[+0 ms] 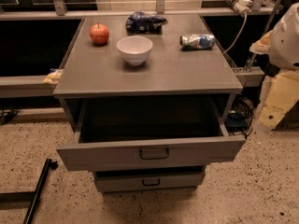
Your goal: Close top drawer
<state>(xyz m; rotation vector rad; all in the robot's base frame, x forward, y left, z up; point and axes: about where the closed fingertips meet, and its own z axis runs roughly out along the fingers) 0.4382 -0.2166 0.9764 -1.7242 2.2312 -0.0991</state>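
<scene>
Wide grey metal flat-fronted top drawer (103, 155) is recorded pulled well out, interior exposed. Cream-coloured gripper (275, 104) is held to the drawer's right, apart from it. It is released.

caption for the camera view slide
Top drawer stands open below apple, bowl, can, bag; gripper at right edge.

Hand (276, 101) at right edge (arm (287, 36) above).
</scene>
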